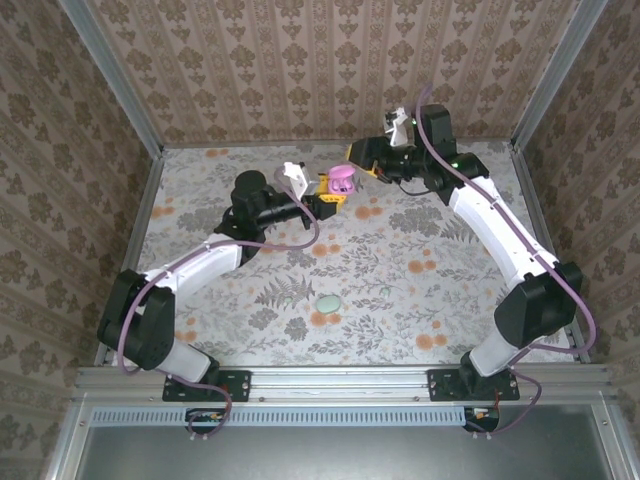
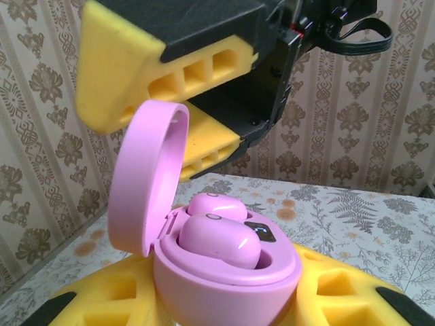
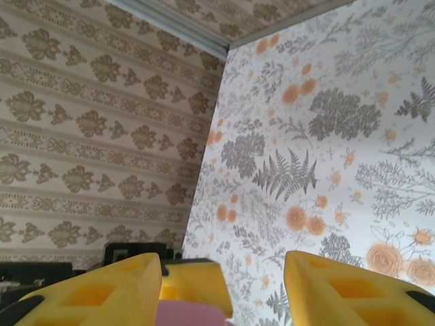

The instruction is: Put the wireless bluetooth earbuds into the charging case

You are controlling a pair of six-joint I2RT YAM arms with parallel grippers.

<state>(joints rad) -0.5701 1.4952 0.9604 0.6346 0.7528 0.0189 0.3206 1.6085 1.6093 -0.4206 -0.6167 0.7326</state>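
The left jaws are gripping the open pink case (image 2: 228, 275) above the desk (image 1: 400, 270), both pink earbuds (image 2: 217, 241) sitting in its wells, while the right jaws are standing apart beside its raised lid (image 2: 144, 178).

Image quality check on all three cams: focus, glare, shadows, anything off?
Left wrist: pink case and earbuds sharp, soft sheen, no blown glare; right hand above them slightly soft. Right wrist: its yellow fingers blurred up close, wallpaper crisp, view rolled sideways. Top external: even light, faint shadows, mint case tiny.
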